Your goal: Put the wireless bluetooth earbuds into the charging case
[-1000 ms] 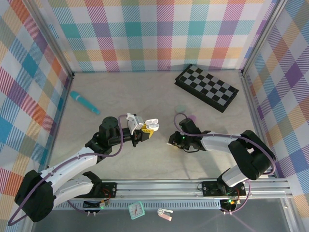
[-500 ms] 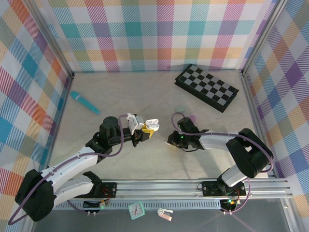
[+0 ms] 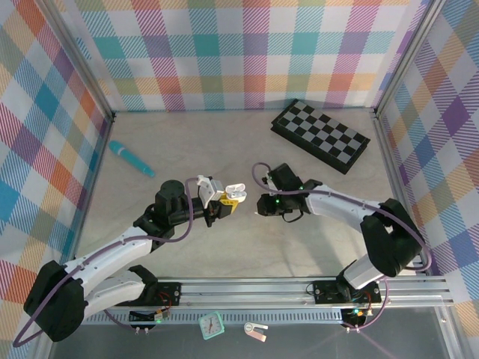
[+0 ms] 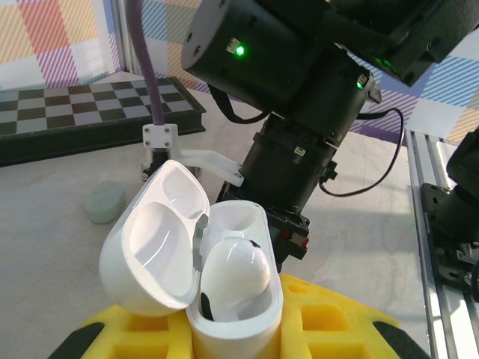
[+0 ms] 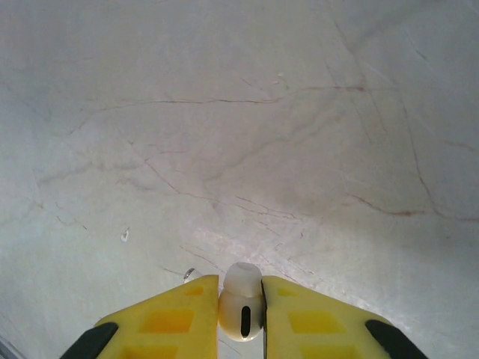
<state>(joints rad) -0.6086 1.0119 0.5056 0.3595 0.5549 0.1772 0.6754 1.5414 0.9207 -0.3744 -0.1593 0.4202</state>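
Two arms meet over the middle of the table (image 3: 224, 134), one offering a socket, the other a bud. The left gripper (image 3: 222, 202) is clenched on the base of a white charging case (image 4: 233, 329), held upright with its lid (image 4: 159, 243) thrown open. One white earbud (image 4: 238, 271) already sits in the near well, while the far well (image 4: 233, 219) looks vacant. Just to the right, the right gripper (image 5: 241, 308) pinches a second white earbud (image 5: 242, 288) between its yellow fingertips, the stem poking out beyond them above bare tabletop.

The hold on that bud looks slight, a thin pinch on the head, so any scrape against the case rim could twist it or flick it loose onto the table. A stem arriving off-line from the vacant well would likely jam instead of dropping in, and a hard push might rock the case in the left jaws or unseat the bud already home. The open lid stands right beside the target well and the right wrist's dark bulk hangs close behind it, so a careless approach risks knocking the lid shut.

Elsewhere a folded chessboard (image 3: 320, 135) lies at the far right, a teal pen (image 3: 132, 158) at the far left, a mint pebble case (image 4: 104, 202) rests near the board, and a small clock (image 3: 212, 325) sits by the near rail, all well apart from the handover
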